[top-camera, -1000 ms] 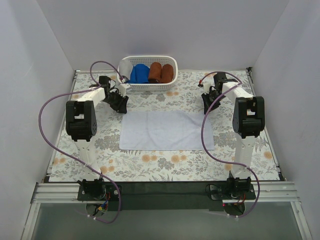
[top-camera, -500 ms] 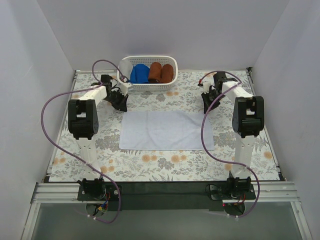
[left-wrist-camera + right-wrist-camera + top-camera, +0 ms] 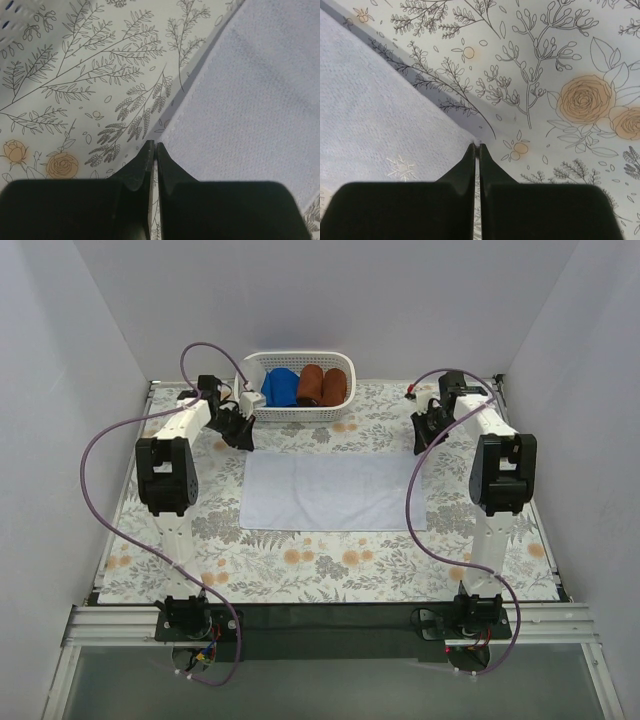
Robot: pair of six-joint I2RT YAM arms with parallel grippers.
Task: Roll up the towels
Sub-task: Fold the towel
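Left pincer (image 3: 152,146), right pincer (image 3: 475,146) clenched on corners of towel (image 3: 330,492), all farther back

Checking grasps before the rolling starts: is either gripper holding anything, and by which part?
Both seem shut on the pale towel: the left gripper pinches its far-left corner, the right gripper its far-right corner.

A pale lavender rectangular cloth towel (image 3: 333,491) lies flat mid-table on the floral cover (image 3: 300,560). Behind it, a white plastic basket (image 3: 300,413) holds a blue cloth roll (image 3: 280,386), rust-brown rolls (image 3: 323,385) to its right.
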